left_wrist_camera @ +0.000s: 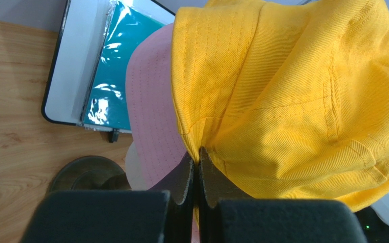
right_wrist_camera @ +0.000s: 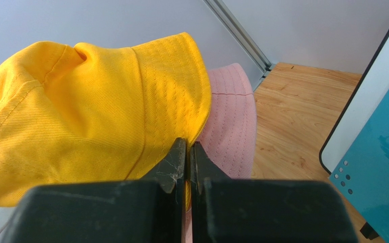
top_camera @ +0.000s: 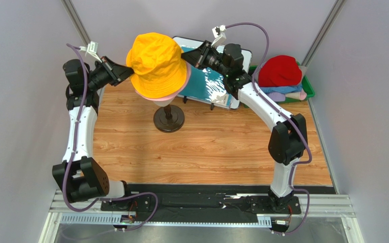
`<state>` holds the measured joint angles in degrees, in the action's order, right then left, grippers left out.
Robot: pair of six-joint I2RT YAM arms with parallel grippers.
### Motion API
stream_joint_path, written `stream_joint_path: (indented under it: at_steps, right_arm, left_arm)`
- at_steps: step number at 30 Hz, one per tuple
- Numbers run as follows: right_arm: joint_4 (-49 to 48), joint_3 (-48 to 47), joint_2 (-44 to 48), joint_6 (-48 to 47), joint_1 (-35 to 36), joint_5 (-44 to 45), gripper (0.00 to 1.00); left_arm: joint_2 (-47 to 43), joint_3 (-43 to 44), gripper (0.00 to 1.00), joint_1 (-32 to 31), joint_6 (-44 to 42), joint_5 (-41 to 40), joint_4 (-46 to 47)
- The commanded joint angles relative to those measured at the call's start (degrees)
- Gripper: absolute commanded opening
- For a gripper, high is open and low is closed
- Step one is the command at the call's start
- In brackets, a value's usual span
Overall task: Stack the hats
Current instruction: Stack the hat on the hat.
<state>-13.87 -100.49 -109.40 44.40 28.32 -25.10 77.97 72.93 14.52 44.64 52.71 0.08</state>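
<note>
Toward the far edge of the counter (top_camera: 206,147), left of its middle, a mannequin stand (top_camera: 168,119) carries a pink bucket hat (top_camera: 148,96) with the orange-yellow bucket hat (top_camera: 156,58) sitting over it. The left end effector (top_camera: 116,72) is pinched together on the yellow brim at 1 side, and the right end effector (top_camera: 191,56) is pinched likewise on the opposite side. Hat 2 of the stack looks seated, or nearly so. Next, I judge, both should let go and back away without dragging the brim. Then 1 can go for the red bucket hat (top_camera: 280,71) atop the pile in the green bin (top_camera: 309,91) at the far right corner.
</note>
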Motion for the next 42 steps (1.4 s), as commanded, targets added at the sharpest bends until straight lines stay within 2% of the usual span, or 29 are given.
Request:
stream_joint_path:
  at_steps: [1,8,14,16,17,18,20,22,24,25,27,30,31,32,33,38,42]
  right_arm:
    - [12.7,3.0,-1.2,-6.1,-0.3,5.2,0.00]
    - [13.0,9.2,3.1,-10.0,0.3,11.8,0.00]
    - [11.8,10.9,6.8,-11.6,0.3,6.0,0.02]
    - [13.5,10.9,8.4,-12.0,0.3,6.1,0.20]
    - [13.7,11.1,10.5,-12.7,0.0,7.6,0.39]
    - [15.8,11.3,11.5,-12.8,-0.2,8.5,0.48]
    - [16.9,13.6,15.5,-12.3,-1.2,9.1,0.61]
    - [16.0,17.8,18.8,-12.3,-1.6,9.4,0.66]
    - [14.8,20.8,23.8,-11.9,-1.6,9.3,0.77]
    - [12.3,22.6,25.4,-11.4,-1.6,8.6,0.78]
    - [10.1,26.6,29.1,-8.9,-1.6,6.0,0.82]
    - [4.6,29.1,30.7,-5.0,-1.6,0.6,0.83]
    - [1.5,29.3,30.4,-3.9,-1.6,-0.9,0.83]
    - [-0.3,29.2,30.0,-2.8,-1.5,-4.1,0.83]
    - [-1.8,28.9,29.5,-2.0,-1.5,-5.3,0.83]
    - [-6.9,26.1,24.4,1.7,-1.7,-7.9,0.82]
    - [-11.0,24.4,20.7,3.9,-1.5,-9.6,0.82]
  left_arm:
    - [3.0,2.0,0.00,-1.8,-9.1,-6.3,-12.5]
    - [4.5,4.5,0.00,-4.0,-15.1,-11.7,-20.2]
    - [4.0,4.4,0.00,-5.8,-15.4,-10.1,-20.8]
    - [3.9,4.1,0.00,-5.8,-15.2,-9.1,-20.9]
    - [3.4,3.6,0.00,-5.7,-15.2,-8.9,-20.9]
    - [3.2,3.4,0.00,-5.7,-15.1,-8.7,-20.9]
    - [1.8,1.8,0.00,-5.7,-14.9,-8.3,-20.8]
    - [0.9,0.2,0.00,-5.7,-14.6,-7.9,-20.4]
    - [-0.7,-0.9,0.00,-5.9,-14.4,-7.4,-19.9]
    - [-1.2,-2.0,0.00,-5.9,-14.3,-6.7,-19.7]
    - [-2.6,-2.9,0.09,-5.9,-14.1,-6.1,-19.1]
    - [-4.2,-3.7,0.28,-5.9,-13.9,-5.7,-18.4]
    - [-4.6,-3.7,0.40,-5.9,-13.8,-5.8,-18.3]
    - [-5.0,-3.7,0.44,-5.8,-13.7,-5.8,-18.1]
    - [-5.2,-3.6,0.53,-5.7,-13.6,-5.9,-18.1]
    - [-6.7,-4.2,0.58,-2.8,-12.6,-5.1,-17.0]
    - [-8.2,-6.5,0.59,0.4,-8.6,-1.1,-11.0]
